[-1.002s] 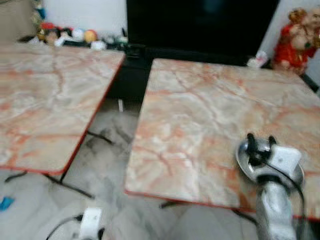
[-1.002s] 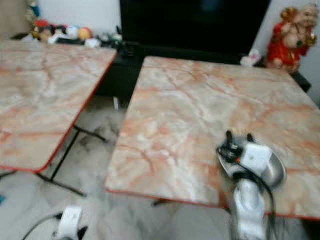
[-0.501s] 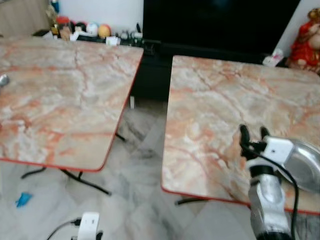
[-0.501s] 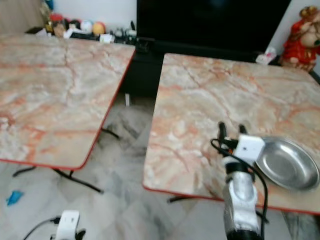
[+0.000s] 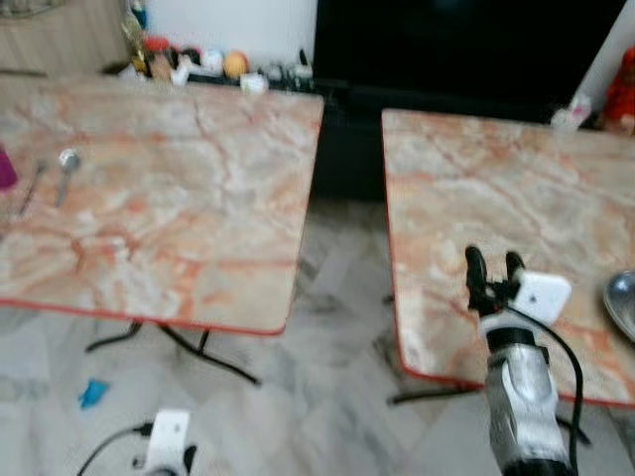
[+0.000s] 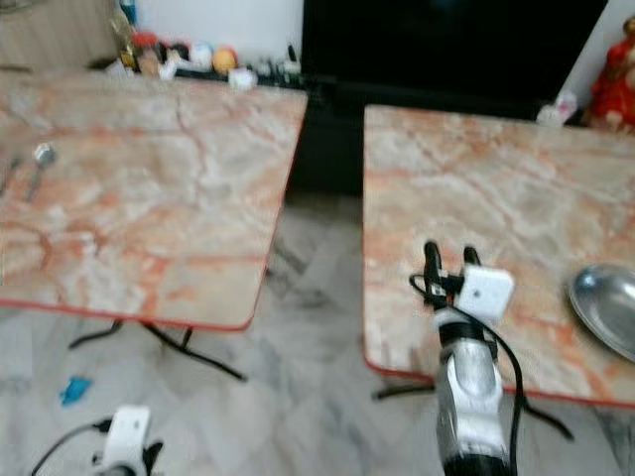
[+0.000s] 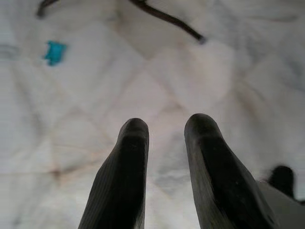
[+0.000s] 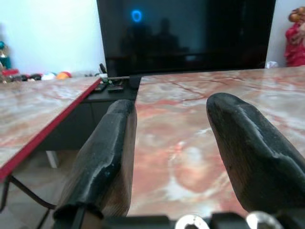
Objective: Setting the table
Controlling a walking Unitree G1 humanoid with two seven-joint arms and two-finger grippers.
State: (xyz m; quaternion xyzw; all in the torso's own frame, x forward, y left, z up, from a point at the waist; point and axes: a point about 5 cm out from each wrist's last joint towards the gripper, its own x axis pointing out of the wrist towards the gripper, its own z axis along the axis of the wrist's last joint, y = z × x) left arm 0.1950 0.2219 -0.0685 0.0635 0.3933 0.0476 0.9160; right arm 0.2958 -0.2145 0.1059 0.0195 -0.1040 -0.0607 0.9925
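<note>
A steel plate (image 6: 607, 309) lies near the front right of the right-hand marble table (image 5: 466, 188). My right gripper (image 5: 493, 264) hovers over that table's front left part, well left of the plate, open and holding nothing; the right wrist view shows its fingers (image 8: 107, 152) spread over the marble. On the left-hand table (image 5: 179, 198) a spoon (image 5: 66, 161) and a thin utensil (image 5: 33, 185) lie at the far left, beside a purple object (image 5: 5, 167). My left gripper (image 7: 164, 125) hangs high over the floor, open and empty.
A gap of pale tiled floor (image 5: 337, 327) separates the two tables, with folding legs (image 5: 189, 347) under the left one. A blue scrap (image 5: 92, 393) lies on the floor. A black TV unit (image 5: 446, 50), small toys (image 5: 198, 67) and a red figurine (image 6: 613, 84) line the back wall.
The view has swung left, bringing the left table's spoon into sight and pushing the plate to the right edge. My right gripper, earlier over the plate, now stands clear of it to the left.
</note>
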